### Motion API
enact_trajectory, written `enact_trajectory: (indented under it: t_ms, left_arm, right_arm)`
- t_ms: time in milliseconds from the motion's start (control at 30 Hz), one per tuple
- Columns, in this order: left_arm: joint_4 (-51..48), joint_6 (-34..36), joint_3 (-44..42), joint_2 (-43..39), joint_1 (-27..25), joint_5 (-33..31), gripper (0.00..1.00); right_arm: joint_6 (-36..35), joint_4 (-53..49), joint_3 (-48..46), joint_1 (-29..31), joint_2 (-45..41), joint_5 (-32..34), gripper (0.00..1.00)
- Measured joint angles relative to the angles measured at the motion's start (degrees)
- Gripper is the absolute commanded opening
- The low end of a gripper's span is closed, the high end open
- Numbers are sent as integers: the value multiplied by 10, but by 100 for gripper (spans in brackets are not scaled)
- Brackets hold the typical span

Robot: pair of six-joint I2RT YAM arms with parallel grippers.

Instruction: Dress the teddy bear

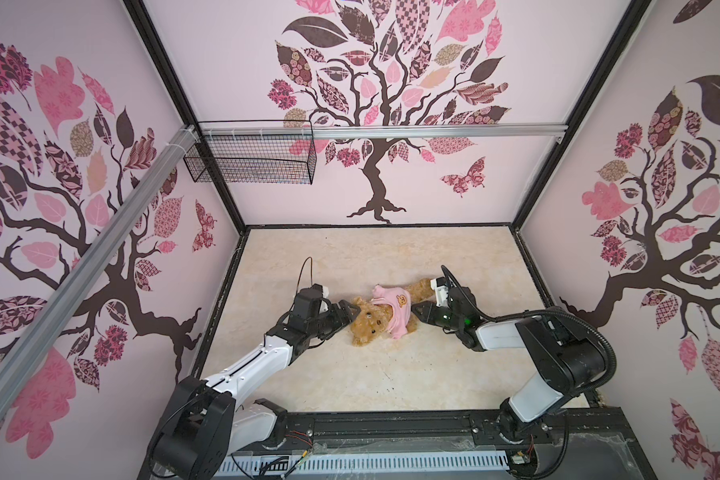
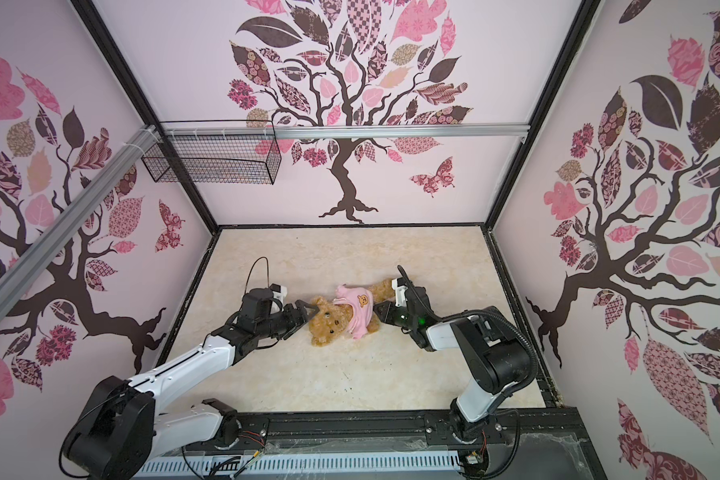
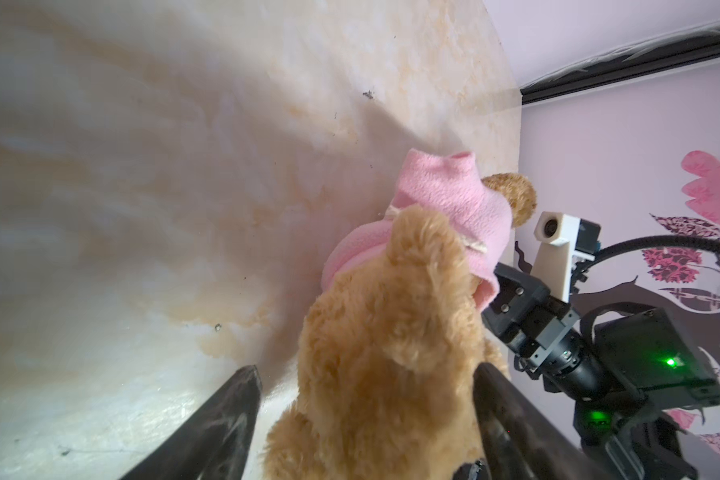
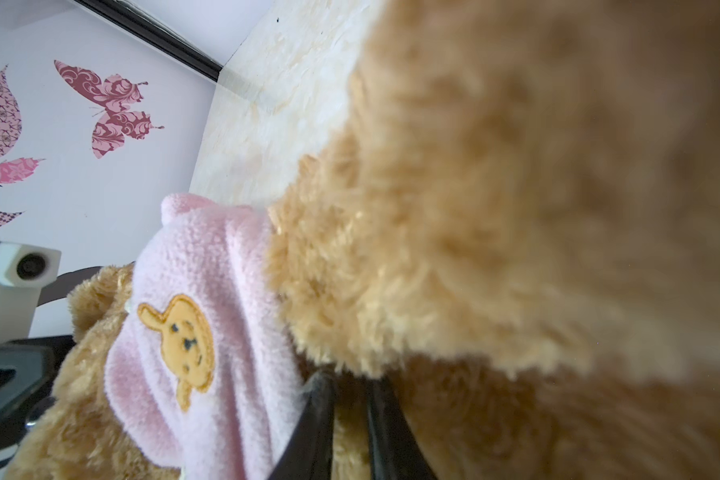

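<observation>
One teddy bear (image 1: 373, 323) wearing one pink shirt (image 1: 396, 308), lying mid table (image 1: 350, 382). Two grippers: left gripper (image 1: 347, 316) spread wide, straddling its head; right gripper (image 1: 416, 311) nearly closed at the shirt hem, can't tell if it's pinching.

So both arms are stretched out low with wrists level, tips pointing at each other: the left gripper (image 1: 351, 311) has its jaws spread wide, and the right gripper (image 1: 417, 311) straight across from it shows only a thin gap.
</observation>
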Motion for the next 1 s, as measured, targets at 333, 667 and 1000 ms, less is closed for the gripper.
enact_trajectory:
  t_ms: [333, 667, 1000]
  left_arm:
    - [-5, 35, -100, -161, -30, -47, 97]
    - [14, 118, -110, -119, -165, -132, 95]
    - [111, 191, -102, 13, -191, -173, 82]
  right_arm:
    - [0, -5, 10, -1, 7, -5, 18]
    - [2, -9, 17, -2, 10, -9, 17]
    - [2, -9, 18, -2, 10, -12, 16]
